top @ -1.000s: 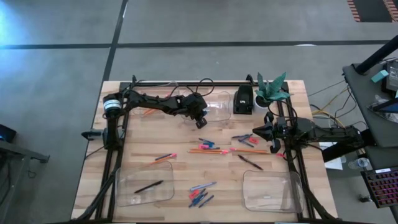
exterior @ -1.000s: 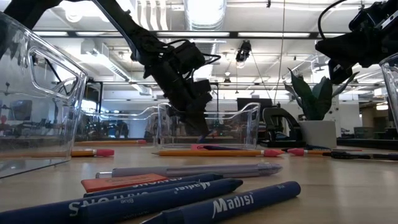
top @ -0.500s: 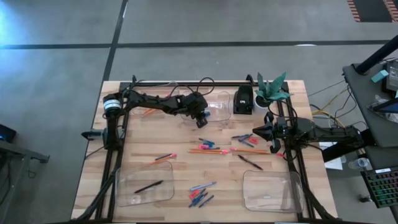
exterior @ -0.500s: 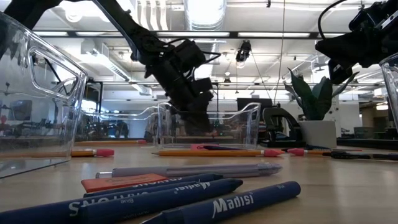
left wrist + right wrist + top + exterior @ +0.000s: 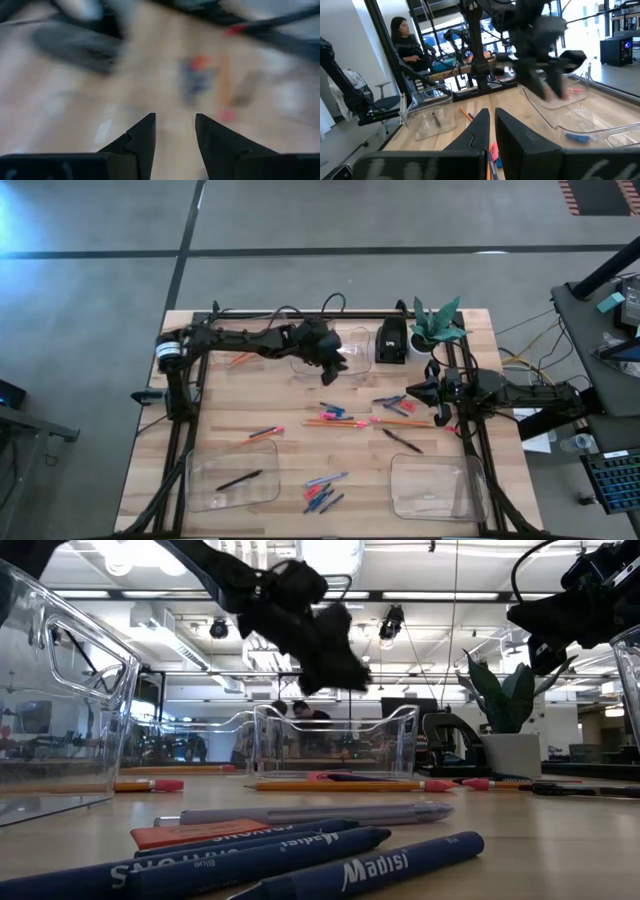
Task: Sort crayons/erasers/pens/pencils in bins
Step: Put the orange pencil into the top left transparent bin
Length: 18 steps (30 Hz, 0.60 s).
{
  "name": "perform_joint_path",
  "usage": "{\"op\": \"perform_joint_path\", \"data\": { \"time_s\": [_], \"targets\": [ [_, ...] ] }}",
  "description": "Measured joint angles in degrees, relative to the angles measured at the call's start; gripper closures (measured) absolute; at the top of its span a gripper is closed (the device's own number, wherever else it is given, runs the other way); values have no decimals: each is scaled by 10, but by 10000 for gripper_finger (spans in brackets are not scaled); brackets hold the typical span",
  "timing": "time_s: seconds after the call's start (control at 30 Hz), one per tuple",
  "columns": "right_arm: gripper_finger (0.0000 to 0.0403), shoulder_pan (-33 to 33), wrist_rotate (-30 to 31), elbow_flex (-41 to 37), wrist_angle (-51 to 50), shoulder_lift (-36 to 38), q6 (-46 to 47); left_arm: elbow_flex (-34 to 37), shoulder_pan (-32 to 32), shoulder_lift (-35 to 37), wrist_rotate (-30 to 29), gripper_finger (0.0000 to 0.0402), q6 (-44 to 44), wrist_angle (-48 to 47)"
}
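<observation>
My left gripper (image 5: 337, 362) (image 5: 174, 130) hangs open and tilted above the far-middle bin (image 5: 358, 348), touching nothing. A blue crayon (image 5: 578, 136) lies on that bin's floor. Pencils (image 5: 336, 423), pens (image 5: 402, 441) and small erasers (image 5: 334, 412) lie loose on the table's middle. More blue crayons (image 5: 322, 496) (image 5: 380, 865) lie near the front edge. The near-left bin (image 5: 200, 472) holds a dark pen (image 5: 238, 479); the far-left bin (image 5: 262, 330) holds orange sticks. My right gripper (image 5: 408, 394) (image 5: 492, 122) waits shut at the right.
A black box (image 5: 391, 340) and a potted plant (image 5: 436, 325) stand at the far right. The near-right bin (image 5: 430, 485) sits by the front edge. Blue crayons, a pen and an eraser lie between the near bins. People sit in the room beyond the table.
My left gripper has risen out of the far-middle bin and tipped from pointing steeply down toward level, shifting slightly toward the table's far right. The loose items on the table have stayed where they were.
</observation>
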<state>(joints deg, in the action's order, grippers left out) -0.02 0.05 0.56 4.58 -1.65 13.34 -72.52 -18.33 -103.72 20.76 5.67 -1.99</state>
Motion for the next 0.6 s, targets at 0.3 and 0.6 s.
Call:
{"op": "perform_joint_path", "data": {
  "time_s": [0.3, 0.6],
  "targets": [
    [380, 0, 0, 0, 0, 0, 0, 24, 55, 69, 245, 278, 0, 13],
    [380, 0, 0, 0, 0, 0, 0, 70, 115, 122, 215, 278, 61, 8]
  ]
}}
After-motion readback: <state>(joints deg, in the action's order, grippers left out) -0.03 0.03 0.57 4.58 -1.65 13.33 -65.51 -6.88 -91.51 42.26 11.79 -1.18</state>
